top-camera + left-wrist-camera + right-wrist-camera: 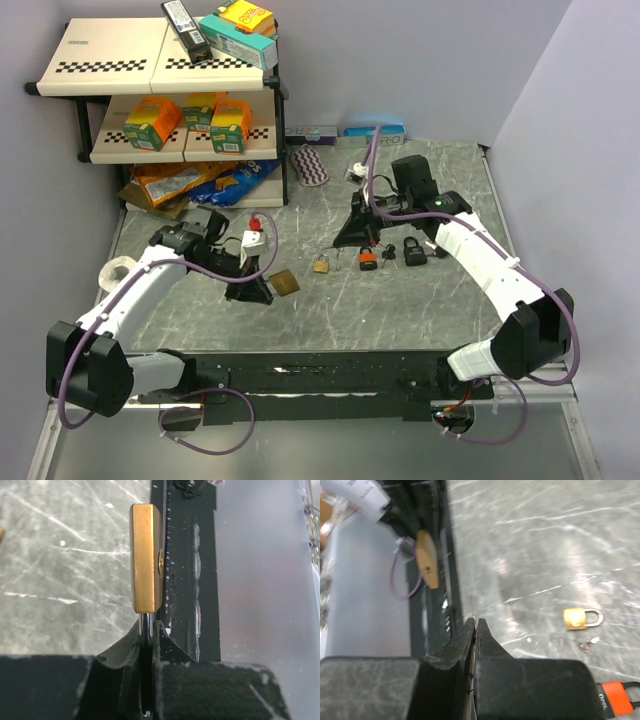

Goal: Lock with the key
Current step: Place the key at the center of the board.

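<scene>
My left gripper (252, 291) is shut on the steel shackle of a brass padlock (284, 283) and holds it above the table's near left. In the left wrist view the padlock's brass body (146, 557) stands edge-on straight out from the left gripper (149, 626), its keyhole face turned right. My right gripper (356, 236) hovers over the table's middle, shut on a thin key (472, 610) seen edge-on, its tip poking just past the jaws of the right gripper (475, 623). The held padlock (427, 559) shows ahead, well apart from the key.
On the table lie a small brass padlock (322, 265), an orange one (367, 259) and a black one (414, 252). A shelf (150, 70) with boxes stands back left, with snack bags (190, 182) under it. A tape roll (120, 269) sits at the left.
</scene>
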You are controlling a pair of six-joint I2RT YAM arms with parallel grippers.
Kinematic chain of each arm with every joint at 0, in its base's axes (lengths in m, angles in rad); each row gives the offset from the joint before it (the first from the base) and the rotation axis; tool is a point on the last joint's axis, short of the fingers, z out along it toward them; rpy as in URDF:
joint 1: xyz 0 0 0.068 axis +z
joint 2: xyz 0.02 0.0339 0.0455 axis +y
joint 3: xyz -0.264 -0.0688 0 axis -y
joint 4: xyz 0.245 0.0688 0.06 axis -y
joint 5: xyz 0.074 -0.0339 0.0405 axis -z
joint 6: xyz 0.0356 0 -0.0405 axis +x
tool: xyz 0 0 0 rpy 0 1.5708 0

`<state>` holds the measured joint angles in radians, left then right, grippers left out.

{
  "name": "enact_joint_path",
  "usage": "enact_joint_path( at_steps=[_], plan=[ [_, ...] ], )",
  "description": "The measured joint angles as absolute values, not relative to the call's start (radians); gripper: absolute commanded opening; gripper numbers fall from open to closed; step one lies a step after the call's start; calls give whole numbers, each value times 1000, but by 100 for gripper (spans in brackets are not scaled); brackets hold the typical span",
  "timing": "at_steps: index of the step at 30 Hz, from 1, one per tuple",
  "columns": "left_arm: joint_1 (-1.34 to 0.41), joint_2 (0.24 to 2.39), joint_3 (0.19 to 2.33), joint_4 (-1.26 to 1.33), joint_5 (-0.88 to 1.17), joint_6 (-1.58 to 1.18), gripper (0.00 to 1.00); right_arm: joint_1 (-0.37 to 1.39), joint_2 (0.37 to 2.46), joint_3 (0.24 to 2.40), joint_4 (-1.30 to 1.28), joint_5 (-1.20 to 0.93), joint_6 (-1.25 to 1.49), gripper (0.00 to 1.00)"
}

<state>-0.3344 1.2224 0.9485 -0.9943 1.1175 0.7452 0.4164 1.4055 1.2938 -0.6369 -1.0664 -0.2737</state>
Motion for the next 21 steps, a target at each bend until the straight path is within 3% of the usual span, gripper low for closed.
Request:
enact_joint_path(
  at_steps=[6, 13, 21],
  plan=[
    [-220, 1228, 949, -885, 1139, 612, 1, 485, 1434, 1241, -499, -870, -127, 0],
    [-55, 1163, 820, -423, 1154, 179, 1, 607, 1597, 1208, -336, -694, 43, 0],
    [-23, 1086, 740, -249, 1134, -4, 1, 698, 1768, 1208, -178, -640, 146, 0]
  ],
)
